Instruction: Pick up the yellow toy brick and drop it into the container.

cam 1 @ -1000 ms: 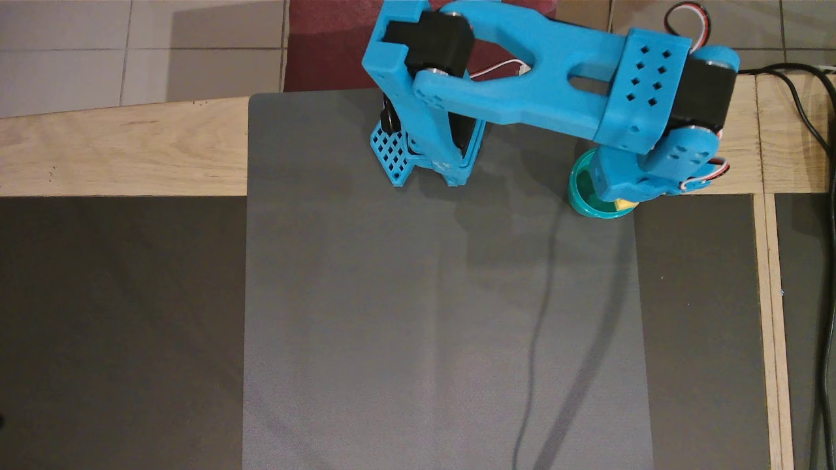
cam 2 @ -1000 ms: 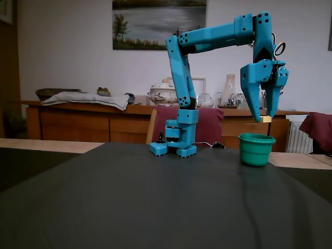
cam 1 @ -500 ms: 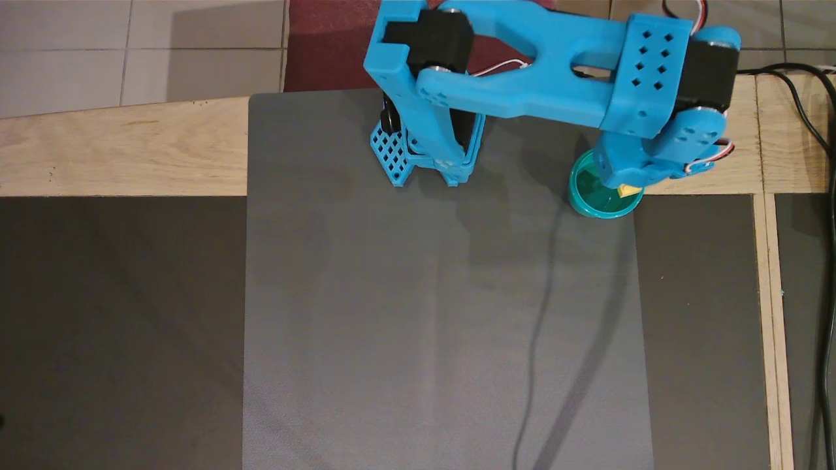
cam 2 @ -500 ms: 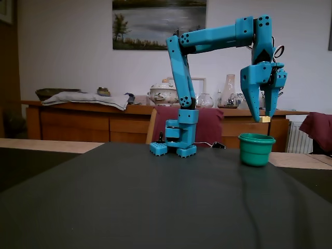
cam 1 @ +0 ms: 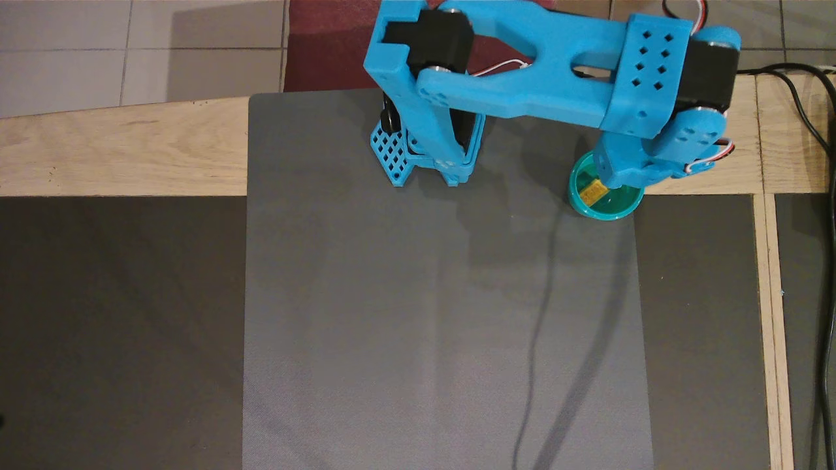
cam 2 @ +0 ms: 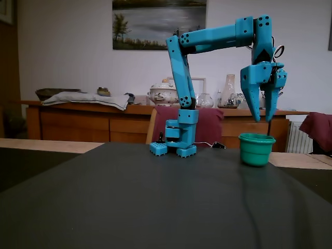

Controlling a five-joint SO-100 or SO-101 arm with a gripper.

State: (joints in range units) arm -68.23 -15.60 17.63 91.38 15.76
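Note:
The yellow toy brick [cam 1: 595, 192] lies inside the teal-green container [cam 1: 624, 207], near its left wall in the overhead view. In the fixed view the container [cam 2: 256, 149] stands at the right on the dark mat, and the brick is hidden inside it. My blue gripper [cam 2: 262, 118] hangs straight above the container with its fingertips pointing down, a short way above the rim. Its jaws stand a little apart and hold nothing. In the overhead view the gripper body [cam 1: 627, 163] covers the container's upper part.
The arm's base [cam 1: 428, 156] stands at the back middle of the grey mat [cam 1: 444, 326]. A black cable [cam 1: 813, 124] runs along the right side of the wooden table. Chairs and a sideboard stand behind the table in the fixed view.

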